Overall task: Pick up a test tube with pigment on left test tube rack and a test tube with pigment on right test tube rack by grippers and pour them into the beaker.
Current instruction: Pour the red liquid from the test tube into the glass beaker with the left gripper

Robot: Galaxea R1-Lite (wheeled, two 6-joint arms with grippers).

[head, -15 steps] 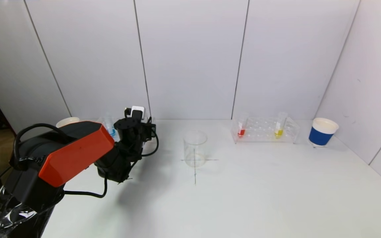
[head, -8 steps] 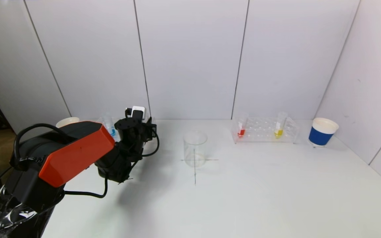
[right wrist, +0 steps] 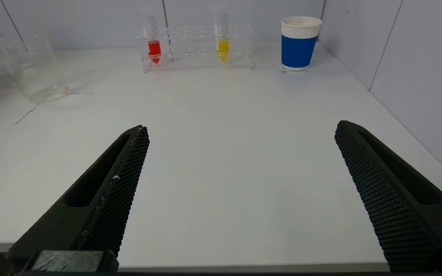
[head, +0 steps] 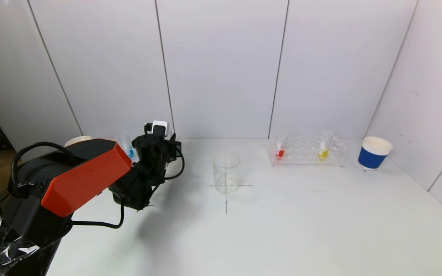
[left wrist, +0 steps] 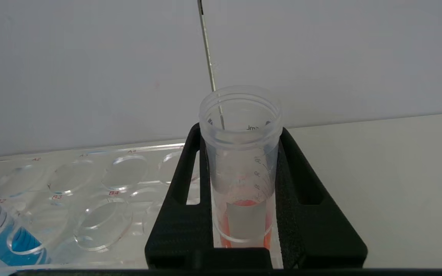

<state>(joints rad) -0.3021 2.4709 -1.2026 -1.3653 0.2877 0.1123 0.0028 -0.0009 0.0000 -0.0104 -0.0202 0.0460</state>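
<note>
My left gripper (left wrist: 240,132) is shut on a clear test tube (left wrist: 242,168) with red pigment in its lower part, standing upright over the clear left rack (left wrist: 90,180). In the head view the left gripper (head: 159,147) is at the table's back left, hiding most of that rack. A tube with blue pigment (head: 129,150) stands in the same rack. The empty glass beaker (head: 226,172) sits mid-table on a drawn cross. The right rack (head: 307,151) holds a red tube (head: 280,149) and a yellow tube (head: 324,149). My right gripper (right wrist: 242,127) stands open near the table's front edge, holding nothing.
A blue paper cup (head: 373,153) stands right of the right rack, near the side wall. A pale cup (head: 76,141) sits behind my left arm at the far left. White wall panels close off the back and the right side.
My left arm and gripper have shifted slightly upward at the left rack. The beaker, the right rack and the cups have not moved.
</note>
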